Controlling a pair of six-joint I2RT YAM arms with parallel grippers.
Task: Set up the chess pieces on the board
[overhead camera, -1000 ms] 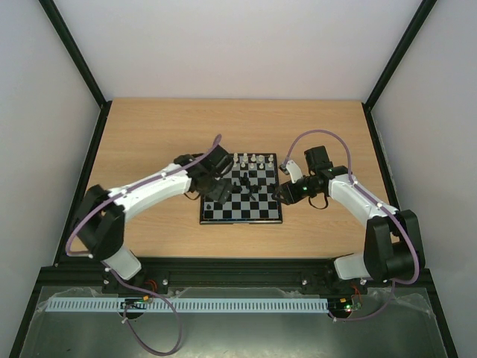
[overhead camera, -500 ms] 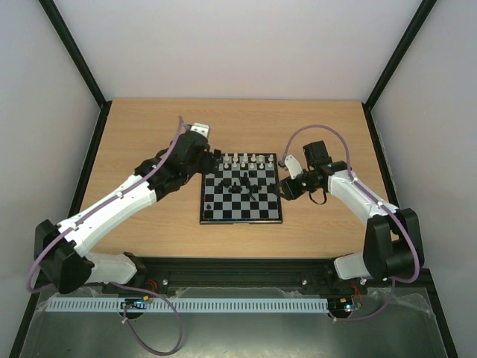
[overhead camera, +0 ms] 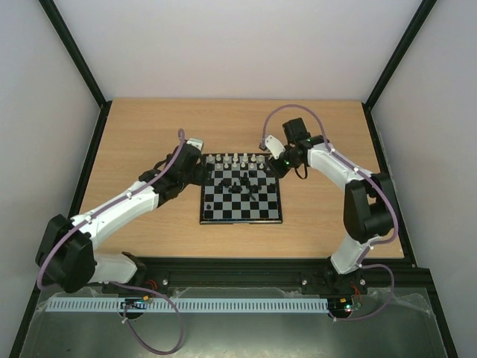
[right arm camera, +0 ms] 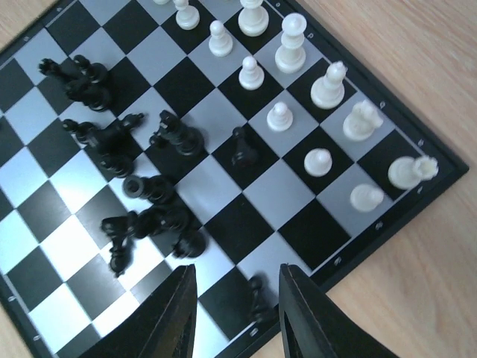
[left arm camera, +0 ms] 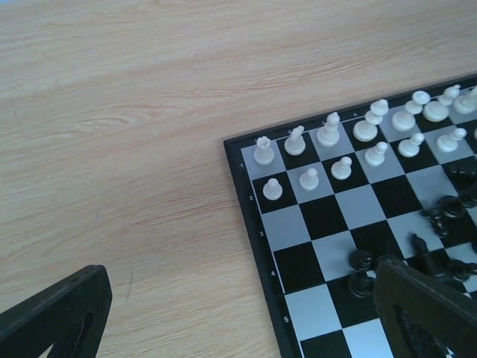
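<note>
Both my arms have swung toward the far side since a second ago. From above, my left gripper (overhead camera: pixel 195 170) now sits off the far-left corner of the board (overhead camera: pixel 241 221), and my right gripper (overhead camera: pixel 277 162) is over its far-right corner. Along the far rows stand the white pieces (overhead camera: pixel 238 158); the black pieces (overhead camera: pixel 244 183) lie heaped mid-board.

My left wrist camera shows my fingers (left arm camera: pixel 52 317) spread wide and empty, with the heap off to one side.

My right wrist camera shows that gripper's jaws part-way apart, straddling one small black piece (right arm camera: pixel 257 294) on a dark square by the rim. I see nothing clamped. It is dark on dark; its long axis seems to run along my fingers. My right arm is plainly the nearer.
</note>
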